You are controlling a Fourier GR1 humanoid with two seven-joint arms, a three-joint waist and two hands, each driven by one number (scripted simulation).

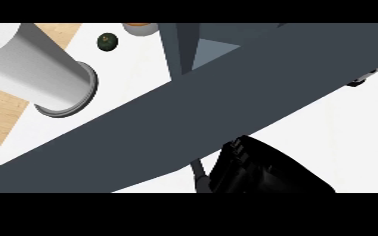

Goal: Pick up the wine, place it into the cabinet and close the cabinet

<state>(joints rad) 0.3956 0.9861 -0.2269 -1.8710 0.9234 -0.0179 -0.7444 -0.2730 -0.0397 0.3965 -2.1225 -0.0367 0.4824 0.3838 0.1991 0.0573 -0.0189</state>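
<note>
A flat dark-grey cabinet door (207,110) slants across the white table (140,80), a black hand (258,167) beneath it, grip unclear.

One black hand (258,167) shows. Up and left of it: one grey cylinder (44,75), one dark round fruit (108,41), one orange-rimmed cup (139,28). Above it, one dark cabinet door (221,105).

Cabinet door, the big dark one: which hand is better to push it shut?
Probably the right hand, which sits just beside the cabinet door's lower edge. Of the left arm nothing shows.
</note>
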